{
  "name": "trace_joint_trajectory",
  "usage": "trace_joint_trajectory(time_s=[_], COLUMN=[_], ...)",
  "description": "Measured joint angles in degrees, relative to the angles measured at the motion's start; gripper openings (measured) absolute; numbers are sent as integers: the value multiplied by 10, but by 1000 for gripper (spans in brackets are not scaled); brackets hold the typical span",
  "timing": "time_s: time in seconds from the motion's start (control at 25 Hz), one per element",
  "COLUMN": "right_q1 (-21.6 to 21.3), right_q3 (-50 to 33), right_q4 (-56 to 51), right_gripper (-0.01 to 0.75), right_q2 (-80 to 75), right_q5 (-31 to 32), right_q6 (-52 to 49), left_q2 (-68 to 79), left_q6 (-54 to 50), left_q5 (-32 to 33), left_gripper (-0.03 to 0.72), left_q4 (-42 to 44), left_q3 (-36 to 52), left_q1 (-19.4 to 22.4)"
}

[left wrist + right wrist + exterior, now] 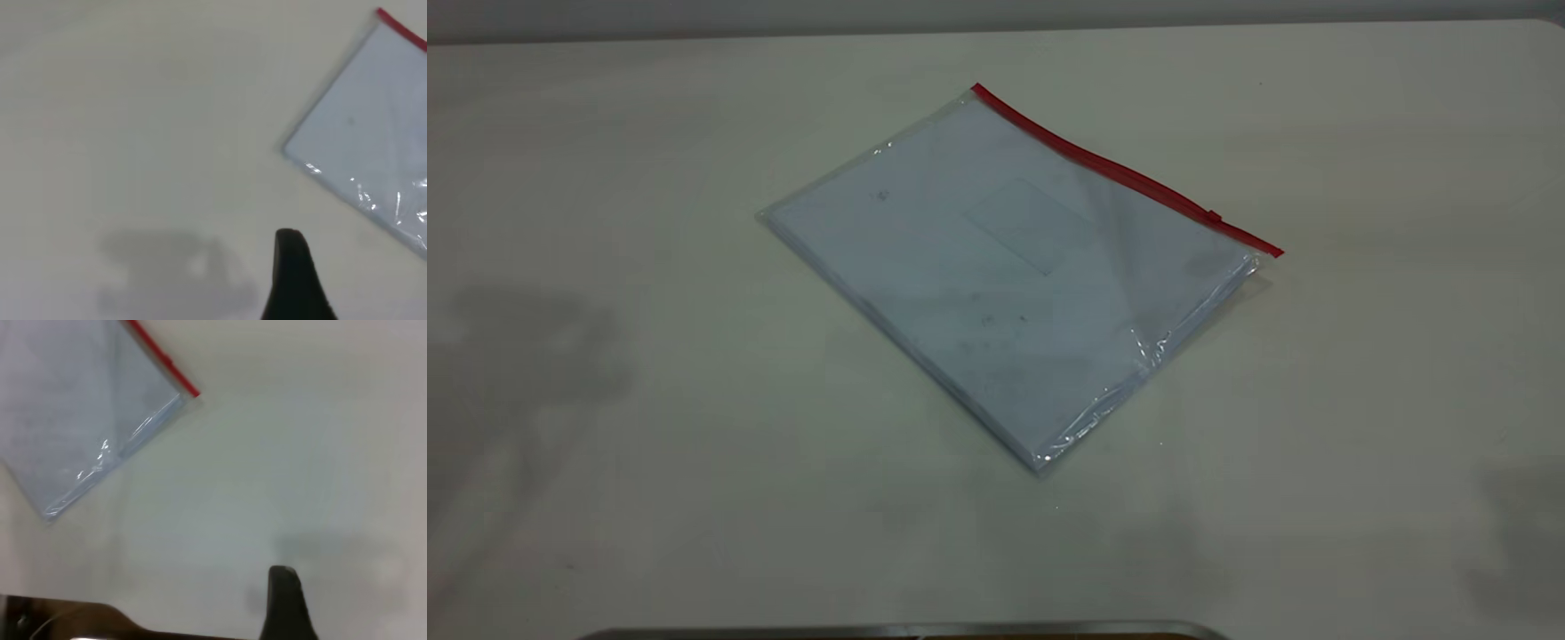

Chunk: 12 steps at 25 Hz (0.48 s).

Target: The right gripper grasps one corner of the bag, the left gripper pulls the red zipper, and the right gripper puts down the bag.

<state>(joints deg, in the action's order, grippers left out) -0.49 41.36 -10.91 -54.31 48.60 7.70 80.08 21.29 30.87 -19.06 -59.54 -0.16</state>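
Observation:
The bag (pixel 1005 267) lies flat mid-table, a clear pouch with white paper inside. The red zipper (pixel 1120 169) runs along its far long edge, and its small slider tab (pixel 1214 216) sits near the right-hand corner (pixel 1272 252). Neither arm appears in the exterior view. In the left wrist view the black tip of my left gripper (pixel 293 280) hangs over bare table, well short of the bag (pixel 373 133). In the right wrist view my right gripper (pixel 285 603) is likewise over bare table, away from the bag (pixel 87 413) and its red-tipped corner (pixel 193 392).
The white table (pixel 694 444) spreads wide around the bag. A metallic rim (pixel 907 631) shows at the near edge. A dark brown edge (pixel 67 620) borders the table in the right wrist view.

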Motion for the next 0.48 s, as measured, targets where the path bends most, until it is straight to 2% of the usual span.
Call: trace_joint_trajectory(time_s=[0.2,0.36,0.48], right_q1=[0,0,0], right_q3=[0,1,4], right_q4=[-129,-287,-418], right_gripper=[562,562,562], right_q2=[-166,-297,-392], right_q5=[-55,-120,-150], right_q6=[122,290,423], left_q2=[113,166,193], left_q6=[138,205,232], left_q5=[26,36,48], left_gripper=[546,546,546], left_q4=[-87,-146,-157], left_q3=[-52,-66,-66], left_q1=[0,0,0])
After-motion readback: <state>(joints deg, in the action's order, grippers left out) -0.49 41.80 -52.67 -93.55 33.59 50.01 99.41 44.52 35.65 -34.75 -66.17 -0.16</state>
